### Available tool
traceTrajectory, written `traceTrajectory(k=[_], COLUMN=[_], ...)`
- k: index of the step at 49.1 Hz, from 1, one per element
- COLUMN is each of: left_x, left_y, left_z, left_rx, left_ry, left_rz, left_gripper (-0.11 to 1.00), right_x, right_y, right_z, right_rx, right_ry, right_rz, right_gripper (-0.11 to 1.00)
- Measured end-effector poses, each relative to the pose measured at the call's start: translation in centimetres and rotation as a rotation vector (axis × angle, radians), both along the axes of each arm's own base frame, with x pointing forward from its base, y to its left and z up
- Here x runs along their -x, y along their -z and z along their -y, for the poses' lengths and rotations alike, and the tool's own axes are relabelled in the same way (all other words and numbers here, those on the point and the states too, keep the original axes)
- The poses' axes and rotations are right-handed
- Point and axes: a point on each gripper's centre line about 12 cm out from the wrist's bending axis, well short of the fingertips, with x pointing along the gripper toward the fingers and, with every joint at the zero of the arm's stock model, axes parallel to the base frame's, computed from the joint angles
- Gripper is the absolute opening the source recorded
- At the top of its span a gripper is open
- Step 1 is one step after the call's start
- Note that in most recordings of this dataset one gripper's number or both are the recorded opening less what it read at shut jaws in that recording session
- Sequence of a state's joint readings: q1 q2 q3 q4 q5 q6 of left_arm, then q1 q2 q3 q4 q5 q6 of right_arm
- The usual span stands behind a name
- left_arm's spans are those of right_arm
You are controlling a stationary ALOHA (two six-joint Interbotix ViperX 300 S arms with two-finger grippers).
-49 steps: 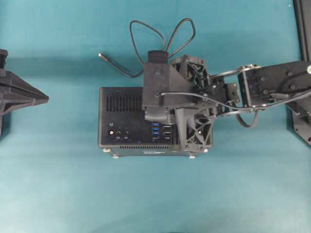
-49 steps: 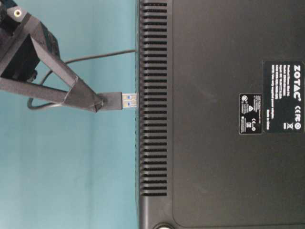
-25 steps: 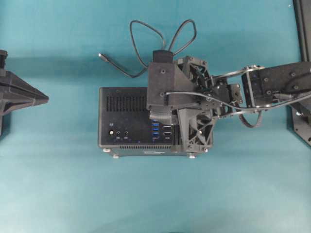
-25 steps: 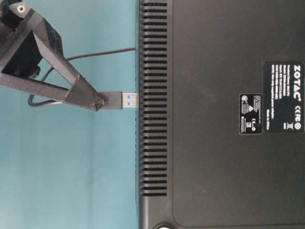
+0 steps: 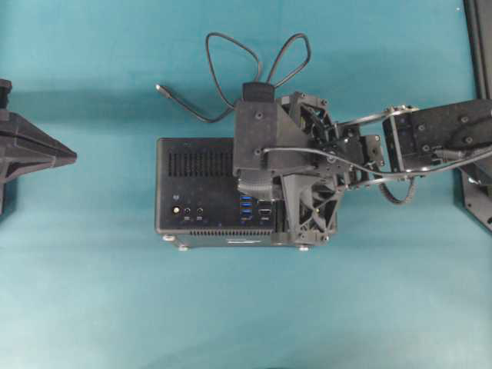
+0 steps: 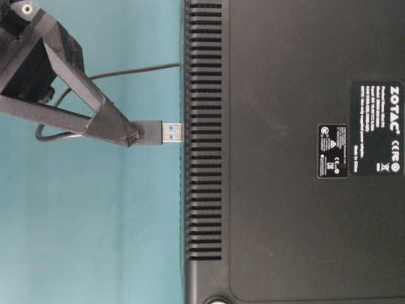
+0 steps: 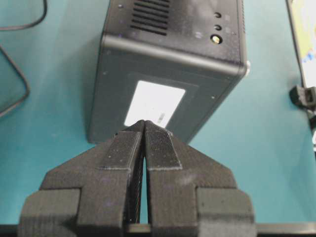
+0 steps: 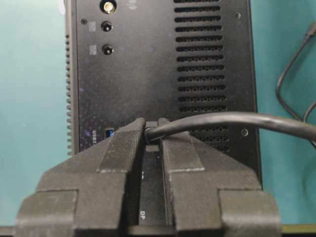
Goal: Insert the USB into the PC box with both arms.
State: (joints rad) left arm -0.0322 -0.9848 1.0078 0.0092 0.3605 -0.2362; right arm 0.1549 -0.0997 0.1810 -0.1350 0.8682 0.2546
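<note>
R fingers (image 8: pixel 152 136) pinch USB (image 6: pixel 166 132), tip seemingly touching PC box (image 6: pixel 291 152).

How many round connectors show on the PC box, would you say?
3, in a line: a gold connector at the right wrist view's top edge, an upper black jack, then a lower black jack. The right pincer may hide others.

Left gripper (image 7: pixel 144 129) closed, right gripper (image 8: pixel 152 129) clamped.
</note>
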Motion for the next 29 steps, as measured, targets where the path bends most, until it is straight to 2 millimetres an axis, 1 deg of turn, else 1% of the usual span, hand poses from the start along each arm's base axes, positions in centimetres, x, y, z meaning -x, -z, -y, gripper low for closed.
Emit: traceTrajectory(k=[11,29], left_x=[0.00,0.05], left_y=[0.00,-0.06], left_z=[0.00,0.00], left_rx=[0.000,0.000], left_ry=[0.000,0.000], left_rz=[0.000,0.003], left_gripper=[0.00,0.00], right_x=[-0.03,-0.13], right_y=[0.46,0.42], right_z=[-0.26,-0.30], right_rx=[-0.006,-0.010], right_ry=[-0.004,-0.004], right_rz=[-0.010,-0.005], right_gripper=[0.09,0.09])
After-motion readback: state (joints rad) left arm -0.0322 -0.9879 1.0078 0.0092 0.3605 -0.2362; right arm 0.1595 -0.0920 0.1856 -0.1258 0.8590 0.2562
